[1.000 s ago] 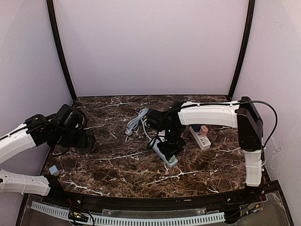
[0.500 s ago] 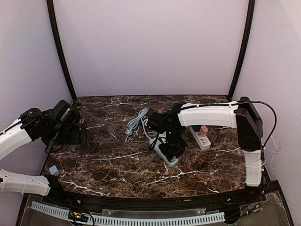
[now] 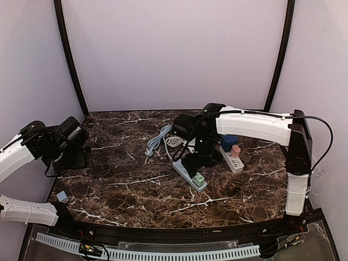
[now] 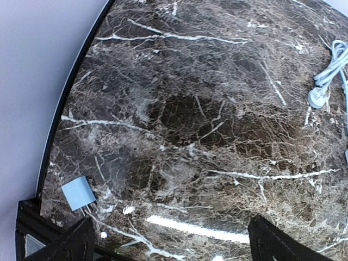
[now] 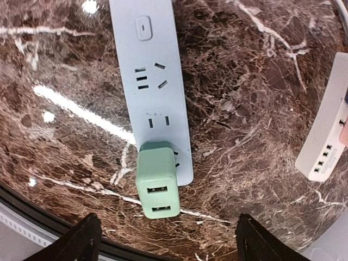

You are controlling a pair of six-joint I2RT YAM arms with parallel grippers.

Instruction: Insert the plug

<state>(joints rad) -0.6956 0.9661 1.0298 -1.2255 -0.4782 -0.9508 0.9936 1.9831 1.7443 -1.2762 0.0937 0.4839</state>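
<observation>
Right fingers (image 5: 81, 239) released above green plug (image 5: 157, 187); plug upright in strip (image 5: 157, 81) end socket, ports up.

Left arm (image 3: 16, 156) tucked left, jaws wide; right arm (image 3: 250, 126) outstretched, jaws apart.

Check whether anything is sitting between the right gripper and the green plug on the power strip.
Nothing visible does. In the right wrist view the green plug stands on the end socket of the power strip, in line with the open right gripper and with nothing between them. The white USB strip lies off to the side.
</observation>
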